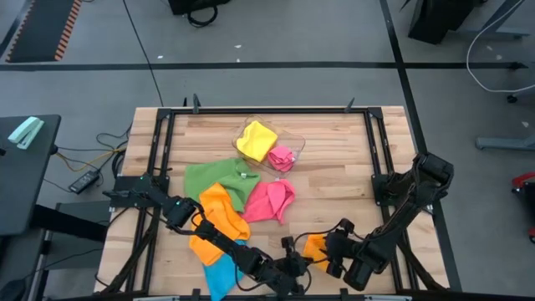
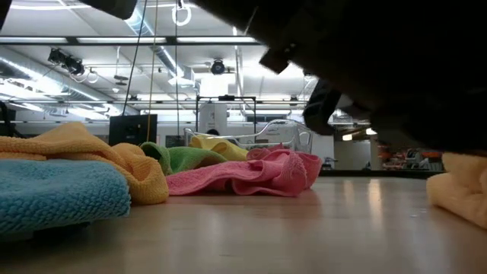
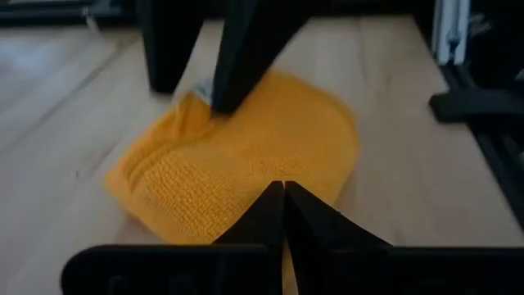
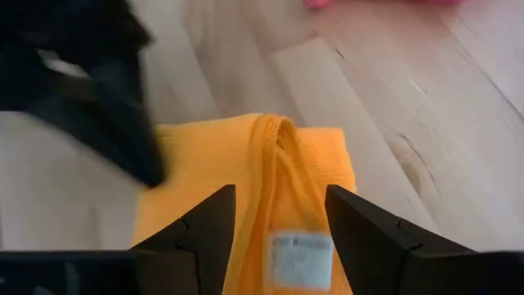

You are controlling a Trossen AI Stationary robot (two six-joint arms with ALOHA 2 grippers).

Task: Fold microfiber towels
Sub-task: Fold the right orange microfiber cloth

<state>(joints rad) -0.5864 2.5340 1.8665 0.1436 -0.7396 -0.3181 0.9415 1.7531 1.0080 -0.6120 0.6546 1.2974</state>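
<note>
Dark fingers of the right gripper [image 4: 274,225] fill the near edge of its wrist view, standing apart with a raised fold of the small orange towel [image 4: 254,176] between them; whether the pads actually press the cloth cannot be made out. A white label on that fold is partly cut off and its print is unreadable. Opposite, the left gripper [image 3: 283,205] has its two pointed fingertips pressed together at the towel's edge, and any cloth pinched there is hidden. This towel is nubby, looped microfiber, roughly rectangular with rounded corners, its ridge running lengthwise away from the right gripper. Beyond both grippers lie a blue towel [image 1: 221,272], a larger orange towel [image 1: 216,219], a green towel [image 1: 216,177] and a crumpled pink towel [image 1: 272,201]. Farther off, a clear plastic tray [image 1: 294,142] holds a yellow towel [image 1: 256,139] and another pink one, largely blocked in the low view.
</note>
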